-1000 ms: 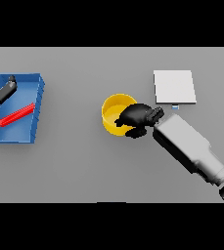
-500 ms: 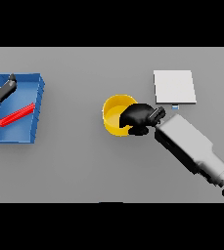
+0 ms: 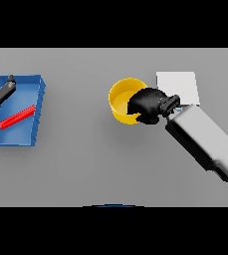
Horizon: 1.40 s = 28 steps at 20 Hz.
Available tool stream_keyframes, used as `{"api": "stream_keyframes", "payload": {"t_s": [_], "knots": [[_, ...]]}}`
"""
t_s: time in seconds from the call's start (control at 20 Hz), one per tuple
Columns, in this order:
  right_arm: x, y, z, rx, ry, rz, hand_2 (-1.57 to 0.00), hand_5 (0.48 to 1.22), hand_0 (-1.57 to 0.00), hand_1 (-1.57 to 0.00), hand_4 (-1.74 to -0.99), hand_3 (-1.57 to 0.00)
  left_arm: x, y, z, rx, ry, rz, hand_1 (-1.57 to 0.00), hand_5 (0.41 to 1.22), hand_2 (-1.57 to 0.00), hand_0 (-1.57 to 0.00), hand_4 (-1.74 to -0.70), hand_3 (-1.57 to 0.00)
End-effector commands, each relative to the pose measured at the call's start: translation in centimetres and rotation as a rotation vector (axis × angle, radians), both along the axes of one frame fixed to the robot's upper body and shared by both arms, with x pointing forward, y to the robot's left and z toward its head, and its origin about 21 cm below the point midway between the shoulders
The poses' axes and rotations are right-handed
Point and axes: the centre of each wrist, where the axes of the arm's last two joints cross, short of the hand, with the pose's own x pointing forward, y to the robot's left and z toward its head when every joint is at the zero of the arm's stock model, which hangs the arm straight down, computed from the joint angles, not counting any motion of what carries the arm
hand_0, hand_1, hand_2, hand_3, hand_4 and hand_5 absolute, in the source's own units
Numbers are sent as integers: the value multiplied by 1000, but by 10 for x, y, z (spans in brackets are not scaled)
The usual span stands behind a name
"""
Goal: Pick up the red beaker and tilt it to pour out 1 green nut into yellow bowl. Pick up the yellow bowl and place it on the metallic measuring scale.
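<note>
Grey table: right hand curled on bowl rim, scale just right. Left hand idle, fingers unclear. Nut apparently unseen; placing remains.

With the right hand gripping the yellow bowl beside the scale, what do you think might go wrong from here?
1. The right hand holds the yellow bowl only at its right rim, so the bowl may tilt or slip once lifted.
2. The metallic scale lies close beside the wrist, partly hidden by it; the forearm could bump it, or the bowl could land off-centre.
</note>
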Motion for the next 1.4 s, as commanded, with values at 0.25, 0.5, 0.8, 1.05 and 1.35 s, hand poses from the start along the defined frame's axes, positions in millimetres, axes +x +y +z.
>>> {"api": "stream_keyframes", "payload": {"t_s": [0.25, 0.5, 0.8, 1.05, 1.35], "knots": [[13, -26, 13, 35, -39, -92, -1472, 1220, -1570, -1570, -1740, -1309, -2, 0, 6, -5, -4, 4, 1, 702, 1, 1, -741, 1], [29, -66, 25, 55, -120, -190, -1527, 1221, -1571, -1571, -1741, -1219, -2, -2, 7, 2, 3, 6, 1, 708, 1, 1, -744, 1], [51, -107, 19, 75, -140, -315, -1508, 1221, -1571, -1571, -1741, -1171, -7, 0, 6, 3, 6, 10, 1, 696, 1, 1, -731, 1], [62, -130, -4, 55, -145, -391, -1439, 1221, -1571, -1571, -1741, -1283, -5, 0, 7, 6, 10, 17, 1, 682, 1, 1, -721, 1], [64, -139, -29, 60, -113, -431, -1379, 1221, -1571, -1571, -1741, -1331, -4, 0, 5, -2, 5, 9, 1, 676, 1, 1, -725, 1]]}}
